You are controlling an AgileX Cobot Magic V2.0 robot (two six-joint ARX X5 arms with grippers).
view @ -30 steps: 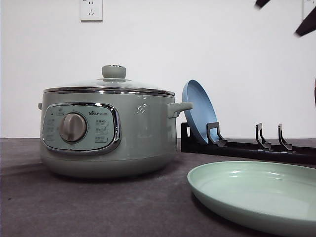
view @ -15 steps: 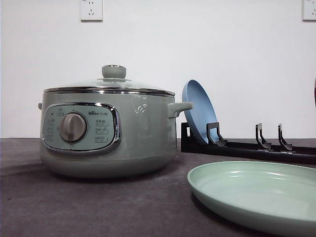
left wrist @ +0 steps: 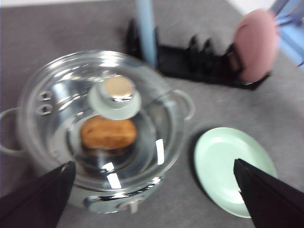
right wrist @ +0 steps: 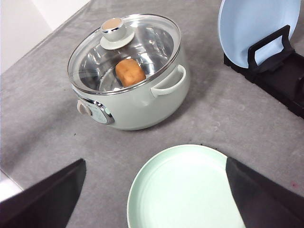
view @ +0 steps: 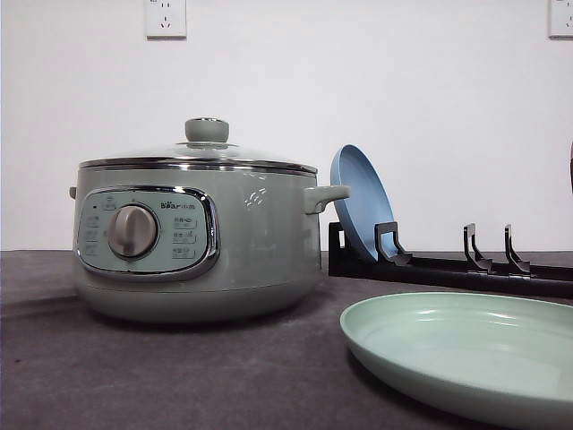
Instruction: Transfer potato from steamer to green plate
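A blue plate (view: 360, 199) stands on edge, leaning in a black dish rack (view: 448, 267) at the right middle of the front view. A pink plate (left wrist: 255, 45) sits in the rack's far end. White wall sockets (view: 166, 17) occupy the upper corners. Grey tabletop (view: 134, 367) fills the bottom.

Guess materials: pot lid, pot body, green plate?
Clear round lid: looks like glass, since the potato shows through it, with glare streaks. Sage-green steamer pot body: glossy, probably enamelled metal or plastic. Pale mint round plate: smooth and glossy, plastic or ceramic; can't tell which.
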